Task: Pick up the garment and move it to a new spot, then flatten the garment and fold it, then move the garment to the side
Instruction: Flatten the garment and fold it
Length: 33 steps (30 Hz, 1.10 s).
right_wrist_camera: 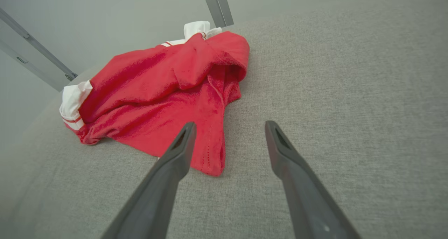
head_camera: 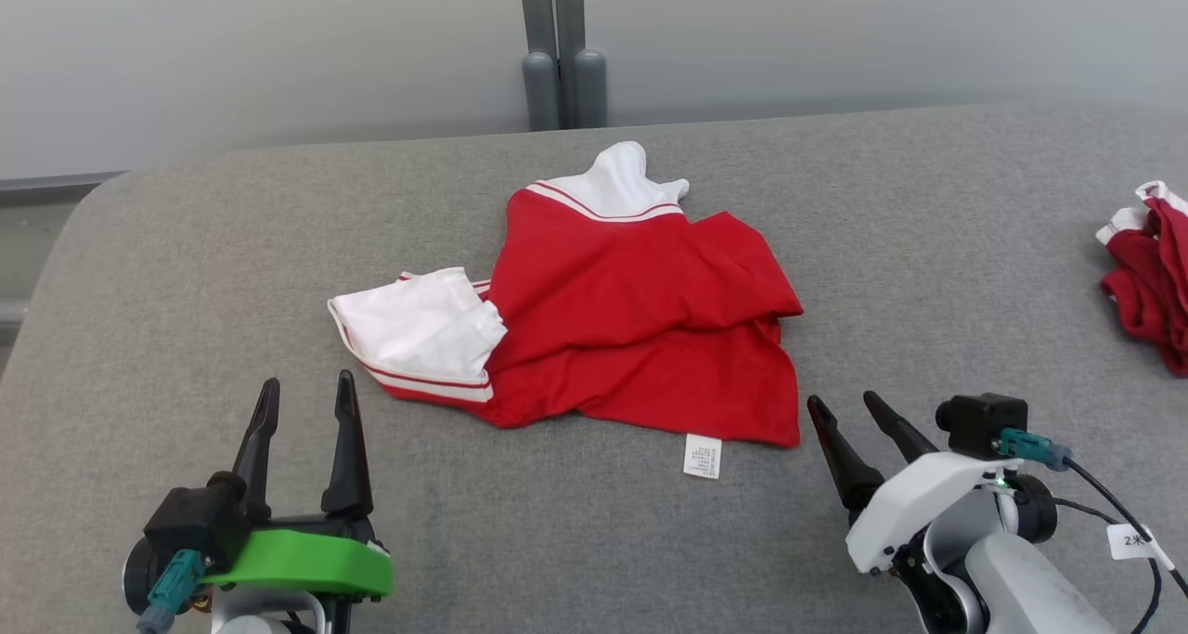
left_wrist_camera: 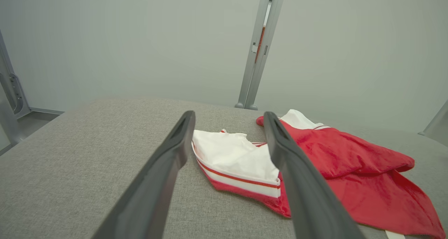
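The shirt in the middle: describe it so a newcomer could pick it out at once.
Start from the wide grey padded surface before the pale wall. Near its middle lies a crumpled red shirt with white sleeves. Unlike the red heap at the right edge of the head view, it shows a small white label at its near hem.

Even, soft lighting, faint shadows; wrist views perhaps slightly distorted at edges.
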Motion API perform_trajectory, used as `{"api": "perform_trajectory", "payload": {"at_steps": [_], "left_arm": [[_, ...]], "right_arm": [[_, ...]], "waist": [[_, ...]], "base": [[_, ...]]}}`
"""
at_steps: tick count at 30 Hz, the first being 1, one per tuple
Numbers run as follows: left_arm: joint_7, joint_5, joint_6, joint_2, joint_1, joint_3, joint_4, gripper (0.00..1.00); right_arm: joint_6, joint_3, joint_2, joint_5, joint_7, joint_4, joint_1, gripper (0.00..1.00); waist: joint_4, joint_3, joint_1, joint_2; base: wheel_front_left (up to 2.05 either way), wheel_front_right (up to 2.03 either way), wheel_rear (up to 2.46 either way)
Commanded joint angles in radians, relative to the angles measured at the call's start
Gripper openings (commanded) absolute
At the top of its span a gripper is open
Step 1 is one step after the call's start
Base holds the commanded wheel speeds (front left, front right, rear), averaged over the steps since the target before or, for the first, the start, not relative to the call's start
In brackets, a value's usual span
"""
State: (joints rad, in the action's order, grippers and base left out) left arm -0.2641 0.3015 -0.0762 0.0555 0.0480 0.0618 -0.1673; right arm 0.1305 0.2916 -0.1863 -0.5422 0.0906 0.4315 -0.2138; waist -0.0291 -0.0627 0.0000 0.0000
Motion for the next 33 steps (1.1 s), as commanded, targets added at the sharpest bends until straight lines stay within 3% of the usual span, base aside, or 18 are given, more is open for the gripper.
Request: {"api": "perform_trajectory", "payload": {"at_steps": [1, 12, 13, 14, 15, 16, 23, 33], "left_arm": [[0.0, 0.003, -0.004, 0.001, 0.016, 0.0, -0.002, 1.0], [0.0, 0.007, -0.005, -0.003, 0.029, 0.012, -0.011, 1.0], [0.0, 0.008, -0.004, -0.003, 0.028, 0.01, -0.012, 1.0], [0.0, 0.007, -0.004, -0.003, 0.028, 0.009, -0.011, 1.0], [0.0, 0.007, -0.003, -0.004, 0.026, 0.008, -0.012, 1.0], [0.0, 0.007, -0.002, -0.004, 0.025, 0.007, -0.012, 1.0], [0.0, 0.0, 0.001, -0.004, 0.016, -0.003, -0.011, 1.0], [0.0, -0.002, -0.004, -0.004, 0.01, -0.006, -0.013, 1.0]], "right_arm": [[0.0, -0.005, 0.011, -0.011, -0.019, 0.021, -0.025, 1.0], [0.0, -0.044, 0.068, -0.032, -0.143, 0.228, -0.109, 1.0], [0.0, -0.047, 0.071, -0.035, -0.136, 0.233, -0.109, 0.96], [0.0, -0.049, 0.072, -0.038, -0.132, 0.236, -0.109, 0.49], [0.0, -0.051, 0.072, -0.041, -0.122, 0.237, -0.11, 0.38], [0.0, -0.053, 0.072, -0.043, -0.115, 0.237, -0.111, 0.0], [0.0, -0.059, 0.056, -0.089, -0.096, 0.199, -0.113, 0.0], [0.0, -0.133, -0.113, -0.108, -0.172, 0.112, -0.077, 0.0]], "waist": [[-0.025, -0.008, 0.0, 0.0], [-0.11, -0.036, 0.0, 0.0], [-0.112, -0.037, 0.0, 0.0], [-0.113, -0.037, 0.0, 0.0], [-0.114, -0.037, 0.0, 0.0], [-0.113, -0.037, 0.0, 0.0], [-0.071, -0.027, 0.0, 0.0], [0.018, -0.014, 0.0, 0.0]], "base": [[0.0, 0.0, 0.0], [0.0, 0.0, 0.0], [0.0, 0.0, 0.0], [0.0, 0.0, 0.0], [0.0, 0.0, 0.0], [0.0, 0.0, 0.0], [0.0, 0.0, 0.0], [0.0, 0.0, 0.0]]}}
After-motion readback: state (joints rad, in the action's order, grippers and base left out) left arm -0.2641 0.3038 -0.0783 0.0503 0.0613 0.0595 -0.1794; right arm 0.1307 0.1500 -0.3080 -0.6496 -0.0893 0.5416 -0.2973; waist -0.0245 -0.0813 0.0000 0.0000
